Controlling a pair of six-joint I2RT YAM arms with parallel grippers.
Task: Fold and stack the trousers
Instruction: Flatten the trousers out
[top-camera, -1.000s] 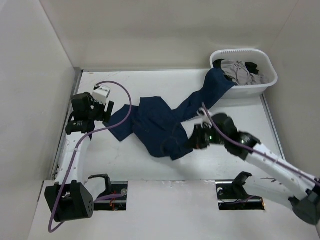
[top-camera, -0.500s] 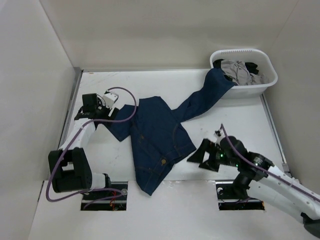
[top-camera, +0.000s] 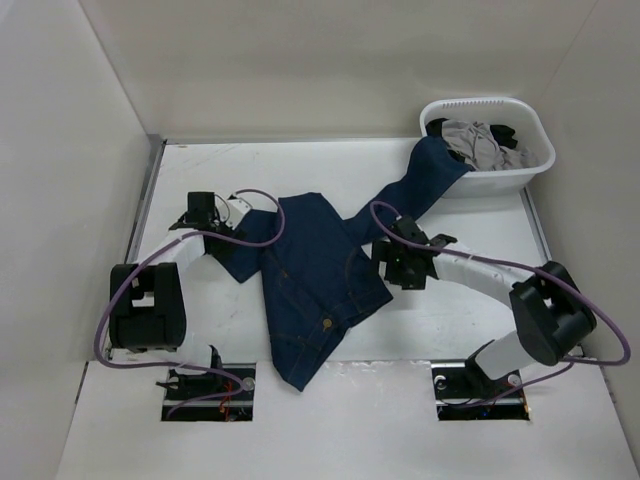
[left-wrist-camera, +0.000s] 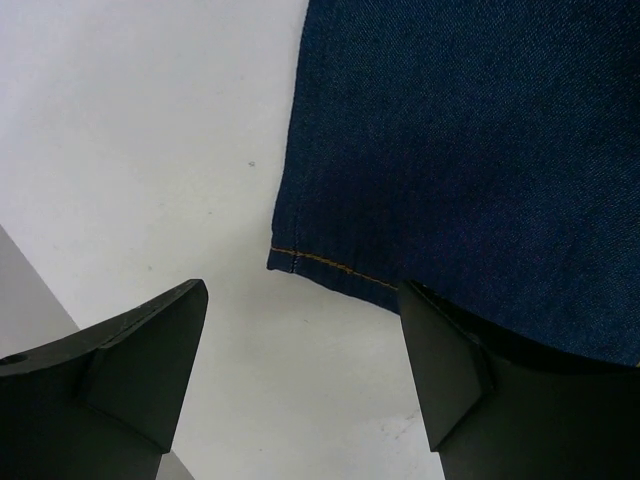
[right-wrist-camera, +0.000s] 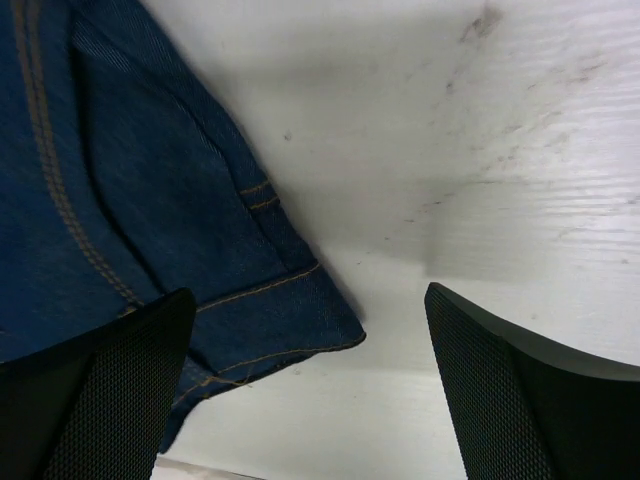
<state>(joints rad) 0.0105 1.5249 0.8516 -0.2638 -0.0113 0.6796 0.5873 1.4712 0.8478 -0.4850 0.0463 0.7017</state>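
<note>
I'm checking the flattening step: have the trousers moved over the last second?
Yes. The trousers have spread toward the near edge of the table, farther from the basket, though one leg still hangs over its rim.

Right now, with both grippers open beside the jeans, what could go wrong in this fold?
1. One leg of the dark navy-blue denim jeans lies draped over the rim of the white plastic basket and onto the grey garment; pulling might drag either along.
2. The jeans' near end overhangs the front edge of the white table and could slide off.
3. The left gripper faces only the hem corner, so a pinch there may slip.
</note>
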